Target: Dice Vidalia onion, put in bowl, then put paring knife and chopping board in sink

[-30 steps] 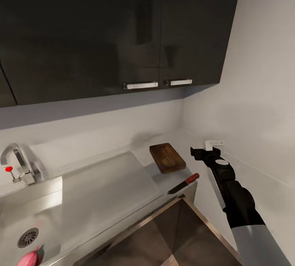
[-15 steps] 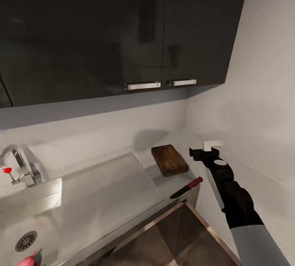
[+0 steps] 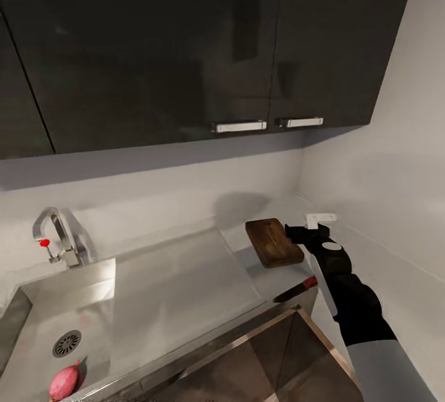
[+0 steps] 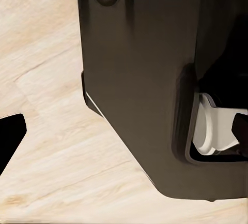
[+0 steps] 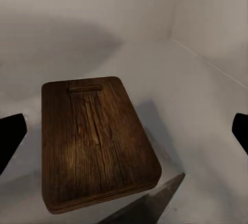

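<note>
At the far left of your head view, the Vidalia onion (image 3: 64,381) lies on the floor of the sink (image 3: 37,321), just beside the round drain (image 3: 67,343). It is pinkish-red and rests close to the front wall of the basin. Behind the basin stands the chrome faucet (image 3: 57,234) with its red dot. To its right you have the flat steel drainboard (image 3: 179,294), bare and glossy.

Past the drainboard, on the grey worktop (image 3: 272,278), sits the chopping board (image 3: 273,242), its long side running away from you toward the back wall. In your right wrist view the board (image 5: 95,138) lies flat with its slot handle at the far short edge, and the dark front face of the counter shows just beside its near corner. In the head view the paring knife (image 3: 295,289) lies near the worktop's front edge, apart from the board, its reddish handle partly hidden behind your right arm.

Your right pincer (image 3: 304,233) hovers over the board's right edge, its fingers spread wide and gripping nothing.

Your left wrist view shows pale wooden flooring and the robot's dark body; two dark fingertips appear, and that pincer is parted wide.

Dark wall cabinets (image 3: 204,49) hang above.
</note>
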### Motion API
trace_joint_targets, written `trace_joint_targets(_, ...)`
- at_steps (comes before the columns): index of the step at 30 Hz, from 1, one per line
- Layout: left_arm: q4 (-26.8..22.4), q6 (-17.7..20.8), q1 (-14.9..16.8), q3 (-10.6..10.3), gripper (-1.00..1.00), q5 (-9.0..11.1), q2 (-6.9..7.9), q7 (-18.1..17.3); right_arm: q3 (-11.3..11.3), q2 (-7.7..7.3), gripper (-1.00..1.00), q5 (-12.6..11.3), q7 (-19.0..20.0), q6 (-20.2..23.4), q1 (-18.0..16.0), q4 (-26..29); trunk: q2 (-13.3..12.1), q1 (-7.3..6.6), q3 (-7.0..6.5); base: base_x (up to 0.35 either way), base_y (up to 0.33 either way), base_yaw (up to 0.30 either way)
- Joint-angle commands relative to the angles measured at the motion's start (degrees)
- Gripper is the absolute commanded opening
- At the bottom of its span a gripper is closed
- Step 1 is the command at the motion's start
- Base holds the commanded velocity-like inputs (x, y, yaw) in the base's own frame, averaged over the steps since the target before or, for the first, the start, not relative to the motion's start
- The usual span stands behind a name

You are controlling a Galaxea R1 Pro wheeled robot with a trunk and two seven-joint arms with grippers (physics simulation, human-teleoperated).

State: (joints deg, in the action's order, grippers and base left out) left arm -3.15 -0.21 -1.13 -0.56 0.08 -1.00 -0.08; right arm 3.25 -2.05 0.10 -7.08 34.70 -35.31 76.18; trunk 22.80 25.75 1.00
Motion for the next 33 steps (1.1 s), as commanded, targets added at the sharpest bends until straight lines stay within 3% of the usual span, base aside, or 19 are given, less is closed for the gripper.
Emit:
trace_joint_targets(1, -0.1, 0.0, 0.0, -0.1, 1.0, 0.0, 0.01, 0.0, 0.2, -0.06, 1.0, 0.0, -0.3, 0.3, 0.0, 0.0, 0.1, 0.03, 0.17, 0.0, 0.0, 0.211)
trace_joint_targets(7, -0.1, 0.0, 0.0, -0.1, 1.0, 0.0, 0.02, 0.0, 0.2, -0.06, 1.0, 0.0, -0.4, 0.4, 0.0, 0.0, 0.1, 0.03, 0.52, 0.107, -0.028, 0.199)
trace_joint_targets(16, -0.1, 0.0, 0.0, -0.1, 1.0, 0.0, 0.11, 0.0, 0.2, -0.08, 1.0, 0.0, -0.4, 0.3, 0.1, -0.1, 0.1, 0.03, 0.61, 0.257, -0.076, 0.033)
trace_joint_targets(33, -0.1, 0.0, 0.0, -0.1, 1.0, 0.0, 0.12, 0.0, 0.2, -0.06, 1.0, 0.0, -0.3, 0.3, 0.5, -0.2, 0.1, 0.03, 0.61, 0.018, -0.004, 0.001)
